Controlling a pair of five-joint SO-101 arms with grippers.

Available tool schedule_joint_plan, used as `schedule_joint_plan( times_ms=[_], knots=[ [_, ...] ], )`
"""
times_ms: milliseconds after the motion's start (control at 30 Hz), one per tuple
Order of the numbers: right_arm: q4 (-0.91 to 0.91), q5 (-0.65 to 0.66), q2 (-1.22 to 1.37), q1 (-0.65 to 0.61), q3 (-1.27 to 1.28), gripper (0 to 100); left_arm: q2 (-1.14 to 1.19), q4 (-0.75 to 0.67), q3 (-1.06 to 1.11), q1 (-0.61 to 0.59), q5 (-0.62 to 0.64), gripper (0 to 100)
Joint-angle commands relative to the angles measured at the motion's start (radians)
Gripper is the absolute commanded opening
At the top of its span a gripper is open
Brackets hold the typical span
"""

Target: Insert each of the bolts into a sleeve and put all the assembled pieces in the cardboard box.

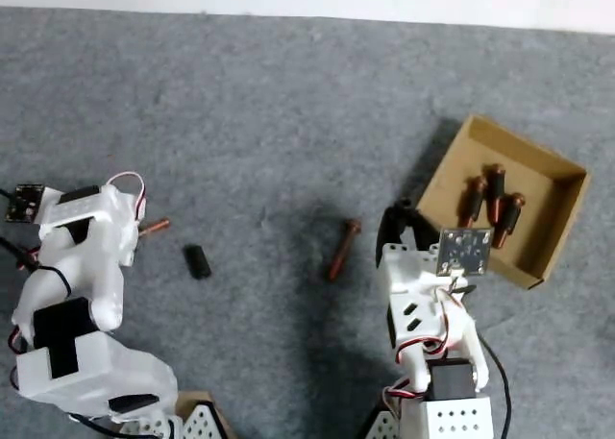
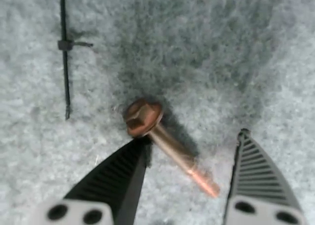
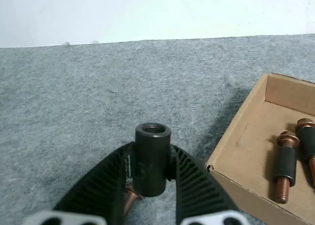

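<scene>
Your right end effector [image 3: 152, 152] is clenched on an upright black sleeve [image 3: 152, 136], held over the bench [image 1: 288, 103] toward its right edge, just beside the cardboard box [image 1: 543, 194]. Three assembled pieces [image 1: 495, 201] lie in that box. Your left end effector [image 2: 192, 139] is released. Its fingers [image 2: 123, 178] straddle a copper bolt [image 2: 165, 144] lying flat near the bench's left edge, with one fingertip against the bolt's head. A second bolt [image 1: 341, 250] lies mid-bench. A loose sleeve [image 1: 197, 261] rests between the two bolts, nearer the left one.
</scene>
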Motion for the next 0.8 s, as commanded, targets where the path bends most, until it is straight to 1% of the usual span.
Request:
schedule_joint_plan(
  times_ms=[0, 67, 100, 167, 267, 467, 600, 700, 767],
  knots=[
    [-0.001, 0.012, -0.013, -0.012, 0.11, 0.9, -0.007, 0.015, -0.016, 0.004, 0.008, 16],
    [-0.001, 0.012, -0.013, -0.012, 0.11, 0.9, -0.007, 0.015, -0.018, 0.004, 0.008, 3],
    [-0.001, 0.012, -0.013, -0.012, 0.11, 0.9, -0.007, 0.017, -0.019, 0.002, 0.006, 0],
    [-0.001, 0.012, -0.013, -0.012, 0.11, 0.9, -0.007, 0.017, -0.019, 0.002, 0.006, 4],
    [-0.001, 0.012, -0.013, -0.012, 0.11, 0.9, -0.015, 0.018, -0.019, -0.001, 0.005, 0],
    [-0.001, 0.012, -0.013, -0.012, 0.11, 0.9, -0.019, 0.018, -0.025, 0.004, 0.005, 0],
    [-0.001, 0.012, -0.013, -0.012, 0.11, 0.9, -0.061, 0.021, -0.09, 0.005, 0.005, 0],
    [-0.001, 0.012, -0.013, -0.013, 0.116, 0.9, -0.154, 0.071, -0.134, 0.005, 0.003, 0],
    [-0.002, 0.012, -0.016, -0.041, 0.116, 0.9, -0.236, 0.13, -0.159, 0.028, 0.003, 0]
  ],
)
